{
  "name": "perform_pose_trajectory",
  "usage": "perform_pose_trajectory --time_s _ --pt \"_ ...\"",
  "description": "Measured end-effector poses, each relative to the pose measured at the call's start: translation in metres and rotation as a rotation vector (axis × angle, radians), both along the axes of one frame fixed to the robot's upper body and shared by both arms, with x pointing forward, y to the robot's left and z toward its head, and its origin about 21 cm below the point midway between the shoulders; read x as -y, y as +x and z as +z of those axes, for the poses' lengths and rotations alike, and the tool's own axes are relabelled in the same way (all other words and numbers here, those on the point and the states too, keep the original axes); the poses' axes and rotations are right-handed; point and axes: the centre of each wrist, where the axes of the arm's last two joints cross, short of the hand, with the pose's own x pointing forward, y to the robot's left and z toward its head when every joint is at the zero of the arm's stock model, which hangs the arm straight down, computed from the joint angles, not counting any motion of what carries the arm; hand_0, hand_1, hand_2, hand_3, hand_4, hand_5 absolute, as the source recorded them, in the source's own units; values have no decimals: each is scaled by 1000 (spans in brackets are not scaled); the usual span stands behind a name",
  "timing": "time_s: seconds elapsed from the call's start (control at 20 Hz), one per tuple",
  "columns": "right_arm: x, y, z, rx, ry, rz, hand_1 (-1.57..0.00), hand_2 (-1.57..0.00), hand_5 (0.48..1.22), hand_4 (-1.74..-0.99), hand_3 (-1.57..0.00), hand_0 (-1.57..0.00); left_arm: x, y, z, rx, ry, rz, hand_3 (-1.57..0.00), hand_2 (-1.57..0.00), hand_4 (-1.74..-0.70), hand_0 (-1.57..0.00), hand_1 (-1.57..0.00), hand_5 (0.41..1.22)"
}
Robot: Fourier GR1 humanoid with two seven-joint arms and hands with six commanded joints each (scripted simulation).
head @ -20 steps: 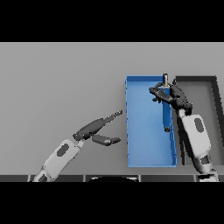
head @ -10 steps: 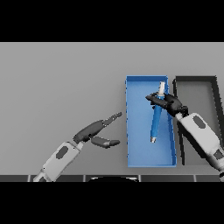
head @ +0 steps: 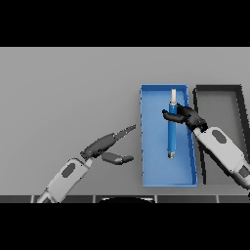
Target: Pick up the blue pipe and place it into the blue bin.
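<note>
Right hand holding a blue pipe over the blue bin.
The bin sits toward the desk's right edge, a dark bin just beside it on the right; the pipe runs lengthwise within the bin's outline, white tip toward the far edge, right fingers curled round its upper part; the left hand hovers left of the bin, fingers straight, grasping nothing.

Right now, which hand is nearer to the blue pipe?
The right. The right hand is curled round the blue pipe over the blue bin. The left hand is apart from it, open above the grey table, outside the bin's left wall.
</note>
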Motion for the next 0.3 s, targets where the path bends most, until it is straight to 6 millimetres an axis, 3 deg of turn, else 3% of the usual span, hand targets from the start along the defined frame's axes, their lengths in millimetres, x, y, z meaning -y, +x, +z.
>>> perform_pose_trajectory --time_s 0.3 --pt "3 -2 -2 5 3 15 -15 -14 769 -1186 -8 -20 -5 -3 1 10 4 2 1 1 -826 1 1 474"
